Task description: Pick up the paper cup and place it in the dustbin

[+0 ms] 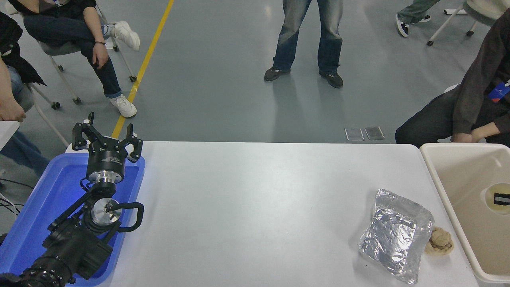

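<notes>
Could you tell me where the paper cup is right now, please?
In the head view, the paper cup is held by the right gripper over the dustbin at the table's right edge, mouth up.

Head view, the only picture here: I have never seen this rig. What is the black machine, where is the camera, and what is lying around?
The camera sits high on the robot itself and looks forward and down over a white table. The black machine at the lower left is the robot's left arm. Its left gripper, a claw with its fingers spread open, is over a blue tray and holds nothing. The right arm does not show.

On the table's right part lie a crumpled silver foil bag and, right beside it, a small brownish lump. At the right edge is a beige dustbin. The paper cup is held over it, mouth up, with a small dark shape in it that I cannot identify. People stand or sit beyond the table.
</notes>
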